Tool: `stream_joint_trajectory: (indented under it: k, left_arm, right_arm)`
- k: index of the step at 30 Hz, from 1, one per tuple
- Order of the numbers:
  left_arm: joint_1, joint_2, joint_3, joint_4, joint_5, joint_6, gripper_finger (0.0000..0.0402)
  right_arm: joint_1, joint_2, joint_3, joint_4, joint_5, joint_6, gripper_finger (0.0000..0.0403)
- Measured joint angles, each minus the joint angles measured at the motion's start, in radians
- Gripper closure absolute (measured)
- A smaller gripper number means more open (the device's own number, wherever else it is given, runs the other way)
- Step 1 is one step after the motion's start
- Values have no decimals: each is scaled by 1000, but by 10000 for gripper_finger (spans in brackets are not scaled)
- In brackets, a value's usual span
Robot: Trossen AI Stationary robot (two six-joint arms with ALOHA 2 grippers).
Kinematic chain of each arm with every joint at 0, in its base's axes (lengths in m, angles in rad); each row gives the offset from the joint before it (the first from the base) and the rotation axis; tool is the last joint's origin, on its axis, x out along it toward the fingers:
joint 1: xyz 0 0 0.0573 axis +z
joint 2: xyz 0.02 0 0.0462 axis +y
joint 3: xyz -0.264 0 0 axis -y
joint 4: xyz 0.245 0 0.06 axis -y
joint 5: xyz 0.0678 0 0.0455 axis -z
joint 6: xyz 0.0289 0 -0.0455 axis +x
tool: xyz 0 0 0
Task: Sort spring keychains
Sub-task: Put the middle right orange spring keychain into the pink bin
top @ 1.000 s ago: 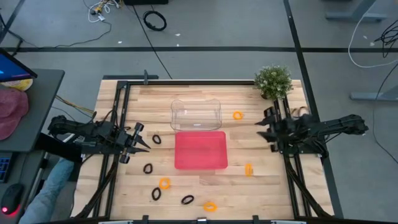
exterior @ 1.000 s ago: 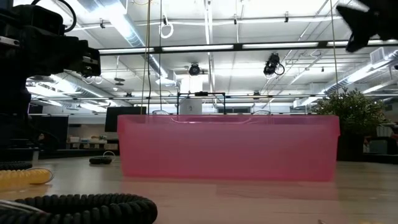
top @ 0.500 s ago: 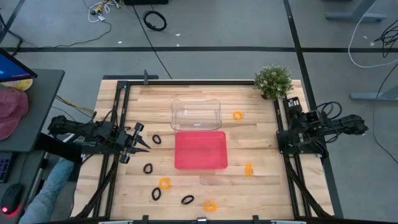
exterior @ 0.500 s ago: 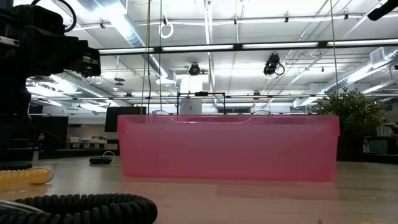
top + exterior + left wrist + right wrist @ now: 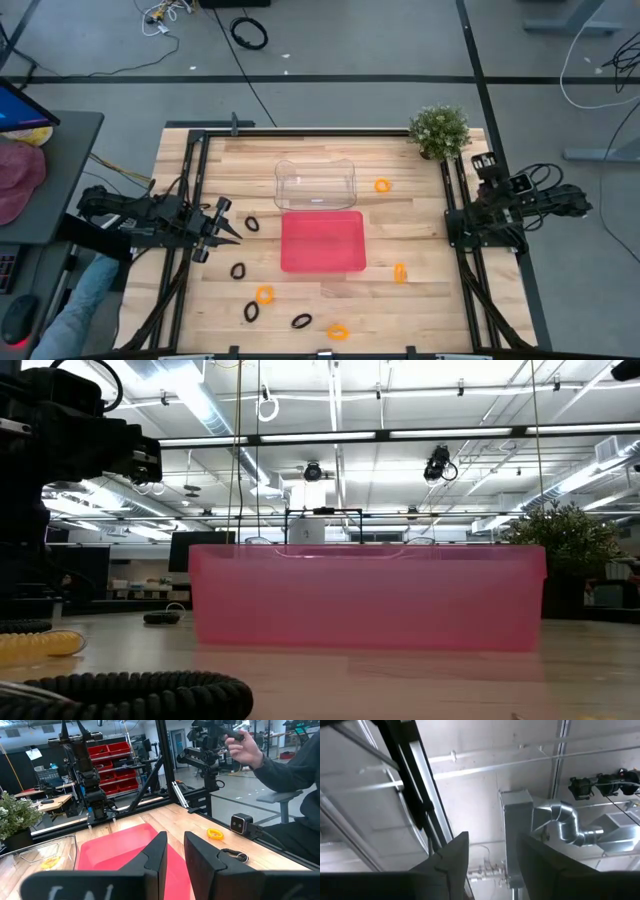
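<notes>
The left gripper (image 5: 228, 229), jaws narrowly apart and empty, hovers just beside a black keychain (image 5: 251, 225) lying lengthwise along the table left of the red tray (image 5: 322, 241); the right gripper (image 5: 492, 852), open and empty, points at the ceiling.

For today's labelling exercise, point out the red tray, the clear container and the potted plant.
red tray (image 5: 322, 241), high view, on its bare floor at the centre.
clear container (image 5: 315, 186), high view, on its see-through bottom.
potted plant (image 5: 439, 131), high view, on the leafy top.

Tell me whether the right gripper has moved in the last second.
Yes. In the high view the right gripper has pulled back off the table past the right rail, folding away from the red tray.
</notes>
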Motion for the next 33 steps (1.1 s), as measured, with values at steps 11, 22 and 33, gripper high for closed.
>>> stream_joint_trajectory:
  k: [11,22,33]
  left_arm:
    - [0,0,0,0,0,0,333]
    - [0,0,0,5,0,0,333]
    - [0,0,0,6,0,0,333]
  right_arm:
    - [0,0,168,-329,0,-119,237]
    - [0,70,617,-1126,0,-88,237]
    - [0,185,830,-1499,0,-168,237]
